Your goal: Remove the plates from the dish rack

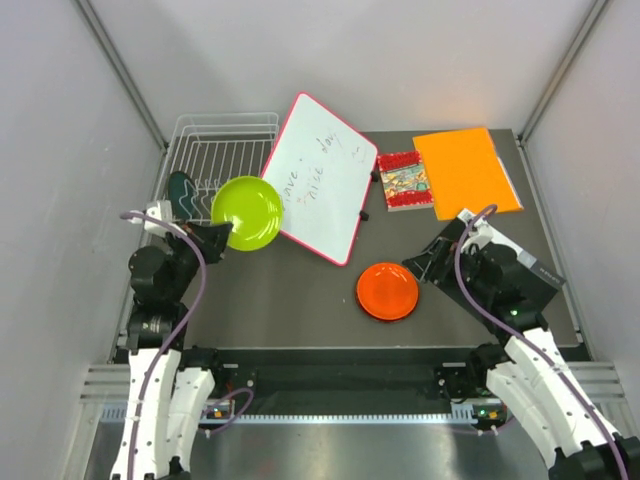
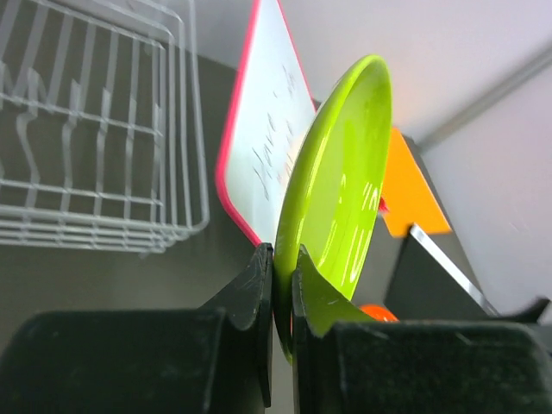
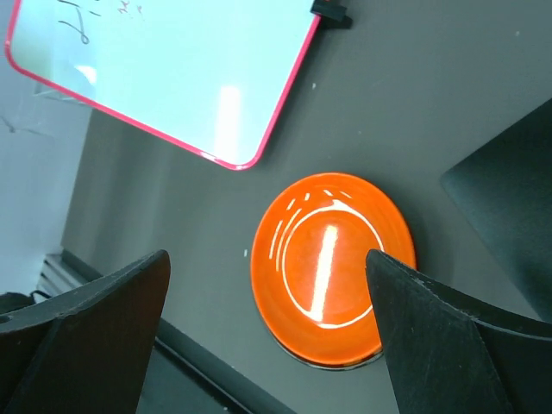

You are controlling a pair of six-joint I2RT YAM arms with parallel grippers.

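My left gripper [image 1: 216, 240] is shut on the rim of the lime green plate [image 1: 247, 212] and holds it in the air beside the white wire dish rack [image 1: 222, 135]; in the left wrist view the lime green plate [image 2: 341, 190] stands on edge between my closed jaws. A dark teal plate [image 1: 182, 195] stands upright at the rack's front left. The orange plate [image 1: 388, 291] lies flat on the table, and under it a thin dark rim shows. My right gripper [image 1: 428, 262] is open and empty, well up in the air to the right of the orange plate [image 3: 332, 263].
A pink-framed whiteboard [image 1: 318, 177] lies tilted right of the rack, its left edge over the rack's corner. A small red book [image 1: 403, 181] and an orange folder [image 1: 466, 171] lie at the back right. Grey walls close in both sides.
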